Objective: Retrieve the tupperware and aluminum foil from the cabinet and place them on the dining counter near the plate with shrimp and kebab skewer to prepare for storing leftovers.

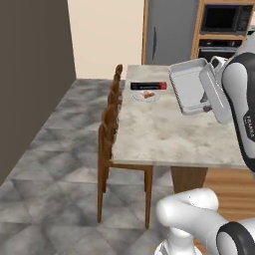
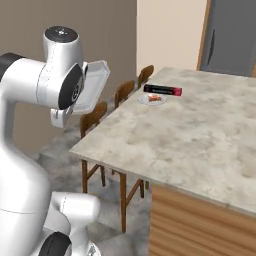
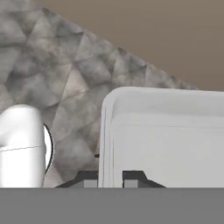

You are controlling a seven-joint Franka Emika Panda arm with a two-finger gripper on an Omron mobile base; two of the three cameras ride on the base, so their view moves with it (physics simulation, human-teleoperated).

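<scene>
My gripper (image 3: pixel 110 180) is shut on the rim of the tupperware (image 3: pixel 166 140), a pale grey-white shallow container. The tupperware (image 1: pixel 188 85) is held tilted on edge in the air, over the right side of the dining counter (image 1: pixel 159 134) in the left base view. In the right base view the tupperware (image 2: pixel 95 84) hangs beside my arm, off the near left corner of the counter (image 2: pixel 190 135). The aluminum foil (image 1: pixel 148 85), a black box with a red end, lies on the counter just behind the plate (image 1: pixel 146 95) with food. The foil (image 2: pixel 163 90) and plate (image 2: pixel 152 99) are far from the gripper. A wooden cabinet is in view behind the counter.
Wooden chairs (image 1: pixel 110 124) line the counter's left edge, and their chair backs (image 2: pixel 125 92) rise just under the held container in the right base view. A grey fridge (image 1: pixel 169 30) and a microwave (image 1: pixel 225 19) stand behind the counter. Grey tiled floor (image 1: pixel 50 164) lies to the left.
</scene>
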